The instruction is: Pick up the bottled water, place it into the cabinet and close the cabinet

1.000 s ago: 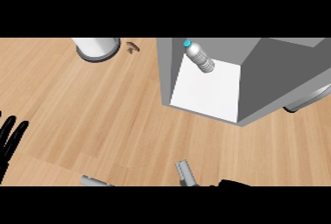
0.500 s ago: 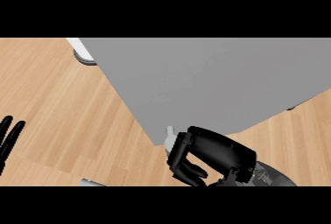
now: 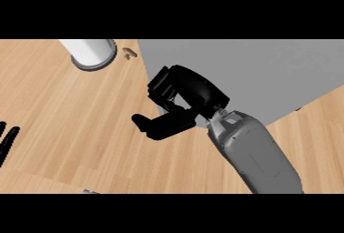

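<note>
The right hand's fingers (image 3: 163,84) were loosely bent and lay against the cabinet's left edge, closed round nothing, while the thumb stuck out well apart from them, off the cabinet and over bare wood. Behind them the right hand (image 3: 193,96) sat at the cabinet's lower left corner, and its grey forearm (image 3: 252,154) ran away from the cabinet toward the view's lower edge. The cabinet (image 3: 269,68) showed only as one flat, plain grey face with a slanting left edge. All round it lay the bench (image 3: 74,123), light wood with long straight grain. Left of the cabinet's upper corner stood a white cylinder (image 3: 91,52) on a grey base, with a small brown thing (image 3: 129,52) between the two. Far left of the cabinet the left hand (image 3: 7,139) rested, its fingers straight and slightly spread. The bottled water was out of sight, so neither its place nor the way its long axis pointed could be told.
</note>
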Controlling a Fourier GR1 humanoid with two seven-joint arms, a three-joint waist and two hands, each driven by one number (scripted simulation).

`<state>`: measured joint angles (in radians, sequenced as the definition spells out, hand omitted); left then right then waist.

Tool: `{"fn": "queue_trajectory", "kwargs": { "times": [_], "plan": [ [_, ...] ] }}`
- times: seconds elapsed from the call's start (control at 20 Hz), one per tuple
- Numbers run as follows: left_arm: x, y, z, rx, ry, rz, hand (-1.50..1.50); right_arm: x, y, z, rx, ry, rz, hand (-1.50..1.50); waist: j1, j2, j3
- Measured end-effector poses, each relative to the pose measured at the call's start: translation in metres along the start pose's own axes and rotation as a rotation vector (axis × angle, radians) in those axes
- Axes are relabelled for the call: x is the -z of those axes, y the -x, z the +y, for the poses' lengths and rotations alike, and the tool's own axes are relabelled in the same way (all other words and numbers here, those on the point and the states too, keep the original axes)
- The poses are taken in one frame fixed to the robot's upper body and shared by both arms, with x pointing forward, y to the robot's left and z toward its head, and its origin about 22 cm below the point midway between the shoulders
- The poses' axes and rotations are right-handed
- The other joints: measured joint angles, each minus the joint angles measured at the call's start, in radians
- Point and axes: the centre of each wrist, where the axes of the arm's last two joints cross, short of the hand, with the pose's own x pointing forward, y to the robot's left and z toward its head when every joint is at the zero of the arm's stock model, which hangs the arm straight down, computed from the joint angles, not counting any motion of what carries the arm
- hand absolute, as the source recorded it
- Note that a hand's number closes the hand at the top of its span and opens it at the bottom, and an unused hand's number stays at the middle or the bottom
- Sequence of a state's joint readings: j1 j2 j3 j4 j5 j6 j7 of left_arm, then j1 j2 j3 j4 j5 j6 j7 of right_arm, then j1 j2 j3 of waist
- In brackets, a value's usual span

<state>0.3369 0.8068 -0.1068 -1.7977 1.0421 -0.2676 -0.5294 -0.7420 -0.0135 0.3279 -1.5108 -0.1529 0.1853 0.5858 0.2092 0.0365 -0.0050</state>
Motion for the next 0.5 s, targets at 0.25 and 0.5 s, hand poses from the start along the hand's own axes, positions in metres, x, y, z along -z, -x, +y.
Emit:
{"fn": "queue_trajectory", "kwargs": {
  "times": [0.25, 0.5],
  "plan": [
    [-0.004, 0.000, 0.004, -0.002, -0.008, -0.008, -1.50, 0.019, -0.001, 0.000, 0.060, 0.077, 0.034, 1.50, -0.018, -0.009, 0.006],
    [-0.007, 0.001, 0.005, -0.013, -0.018, -0.006, -1.50, 0.038, -0.008, 0.011, 0.066, 0.073, 0.018, -1.50, -0.018, -0.011, -0.006]
  ]
}}
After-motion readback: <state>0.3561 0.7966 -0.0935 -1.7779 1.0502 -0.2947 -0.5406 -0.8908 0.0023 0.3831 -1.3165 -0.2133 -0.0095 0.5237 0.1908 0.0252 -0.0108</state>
